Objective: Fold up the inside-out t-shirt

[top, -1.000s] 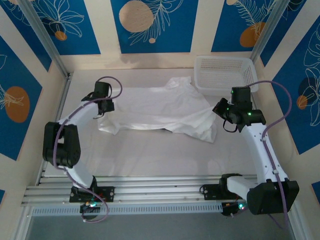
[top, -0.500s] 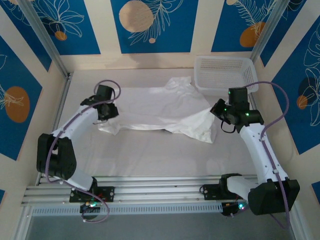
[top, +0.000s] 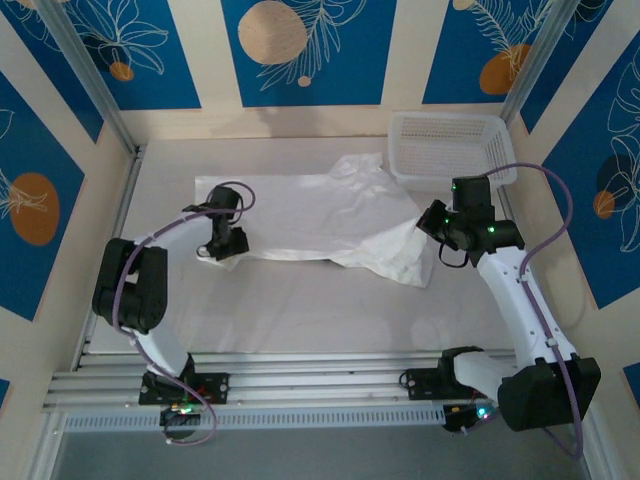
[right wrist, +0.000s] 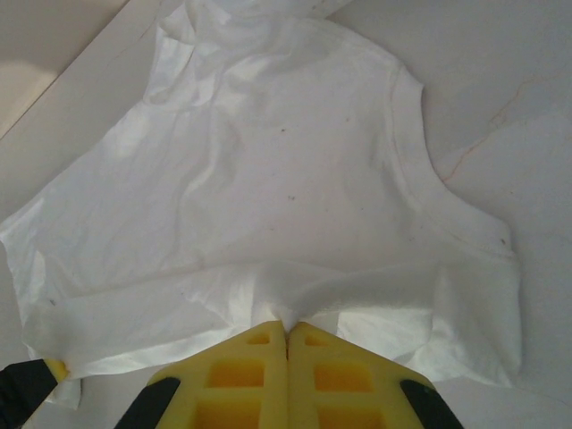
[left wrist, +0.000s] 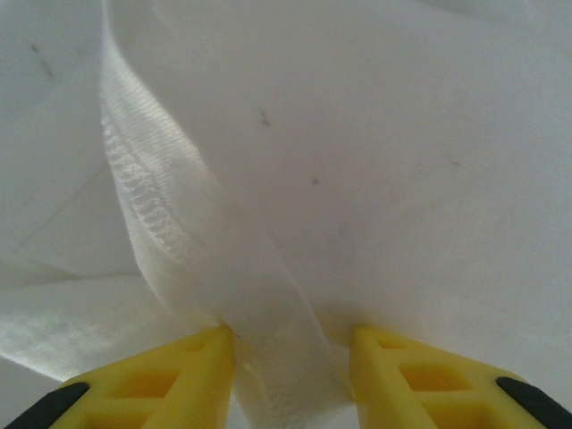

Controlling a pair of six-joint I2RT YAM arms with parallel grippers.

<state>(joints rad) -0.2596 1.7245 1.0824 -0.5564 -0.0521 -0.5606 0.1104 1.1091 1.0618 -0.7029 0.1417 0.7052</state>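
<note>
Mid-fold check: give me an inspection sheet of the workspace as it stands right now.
Surface: white table, no stains seen.
Job's things: white t-shirt spread out, wrinkled, not yet folded.
Clutter: white mesh basket at the far right corner, nothing seen inside.
Tools: left tool at the shirt's left edge, fingers apart with a hem fold between them, grip unclear. Right tool shut on the shirt's right edge.
Cables: purple cables loop along both arms, no snag seen.
Surroundings: blue and cream patterned walls.
</note>
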